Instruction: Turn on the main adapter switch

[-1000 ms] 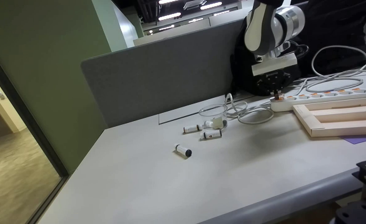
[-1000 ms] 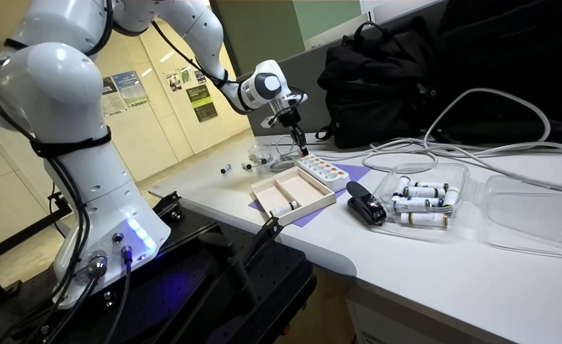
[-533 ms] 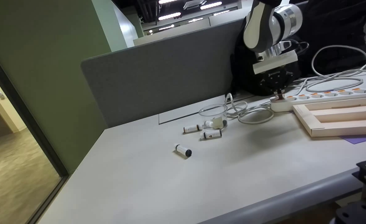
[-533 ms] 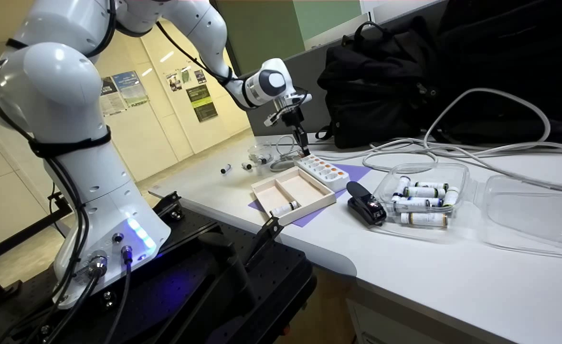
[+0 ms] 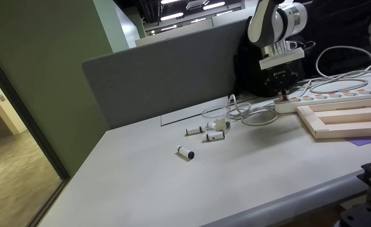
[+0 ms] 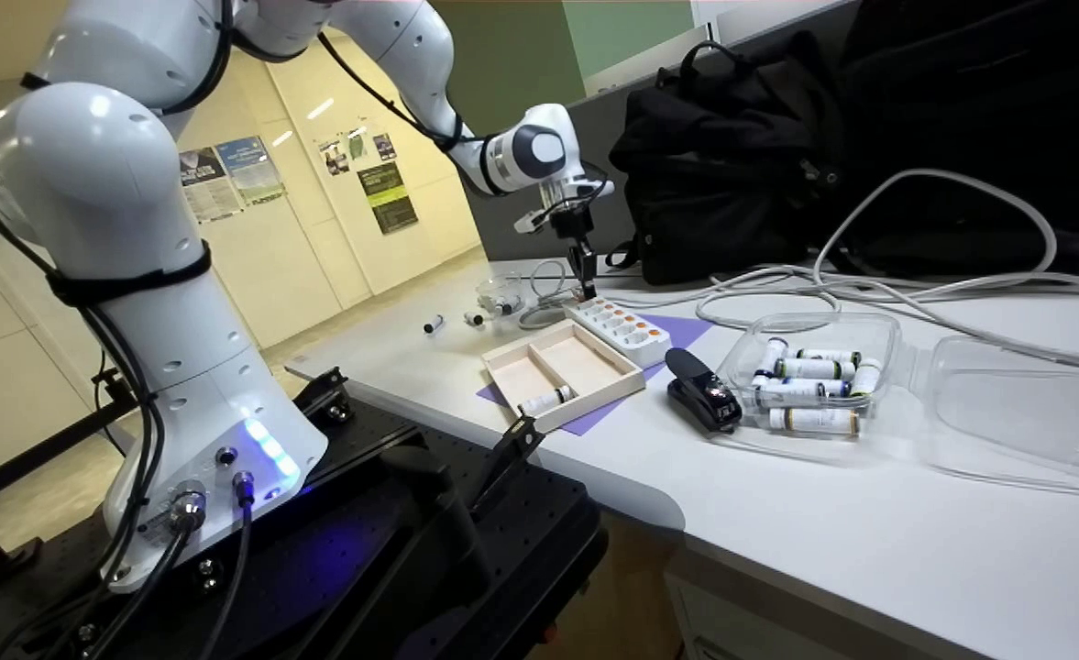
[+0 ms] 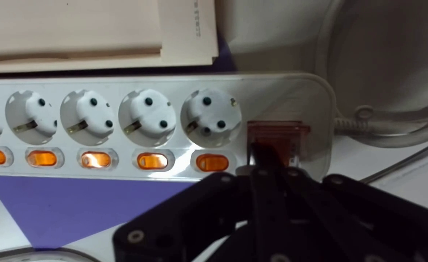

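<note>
The adapter is a long white power strip (image 5: pixel 326 102) on the table, also in an exterior view (image 6: pixel 619 328) and across the wrist view (image 7: pixel 179 147). The main adapter switch (image 7: pixel 286 142) is a red-orange rocker under a clear reddish frame at the strip's cable end. My gripper (image 7: pixel 269 154) is shut, with nothing seen between its fingers. Its dark fingertips lie over the switch and hide its left and lower part. I cannot tell if they press it. In both exterior views the gripper (image 5: pixel 283 95) (image 6: pixel 587 291) points down onto that end of the strip.
A pale wooden tray (image 5: pixel 319 130) lies beside the strip over a purple sheet (image 7: pixel 90 203). White cable (image 5: pixel 262 121) coils off the switch end. A clear cup (image 5: pixel 216 113) and small white cylinders (image 5: pixel 185 153) lie near. A black backpack (image 6: pixel 722 165) stands behind.
The wrist has shifted slightly right and become more upright above the strip in both exterior views. The fingertips have moved slightly right and stay at the switch end. The strip has not visibly moved.
</note>
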`<action>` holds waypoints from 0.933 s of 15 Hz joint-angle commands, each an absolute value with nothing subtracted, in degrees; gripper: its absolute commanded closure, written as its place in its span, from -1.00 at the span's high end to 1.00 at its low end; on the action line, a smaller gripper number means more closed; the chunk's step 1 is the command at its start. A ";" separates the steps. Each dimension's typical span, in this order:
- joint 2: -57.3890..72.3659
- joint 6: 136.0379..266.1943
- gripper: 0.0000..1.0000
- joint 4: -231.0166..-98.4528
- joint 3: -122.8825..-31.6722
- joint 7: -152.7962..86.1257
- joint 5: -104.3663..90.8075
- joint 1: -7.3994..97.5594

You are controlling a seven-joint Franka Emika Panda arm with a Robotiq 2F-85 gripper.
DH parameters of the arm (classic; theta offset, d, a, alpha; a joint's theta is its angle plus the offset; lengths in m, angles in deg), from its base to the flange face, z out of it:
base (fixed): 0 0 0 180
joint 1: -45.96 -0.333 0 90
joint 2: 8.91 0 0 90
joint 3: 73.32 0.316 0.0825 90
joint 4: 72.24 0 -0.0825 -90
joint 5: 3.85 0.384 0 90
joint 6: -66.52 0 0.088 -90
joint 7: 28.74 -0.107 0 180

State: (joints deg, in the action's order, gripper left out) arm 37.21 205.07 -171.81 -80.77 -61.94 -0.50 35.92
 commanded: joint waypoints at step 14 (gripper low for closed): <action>52.79 183.44 -1.00 -150.77 -73.98 -51.09 13.88 49.12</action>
State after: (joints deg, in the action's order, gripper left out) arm 45.07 184.85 -155.86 -74.49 -51.42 12.37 47.87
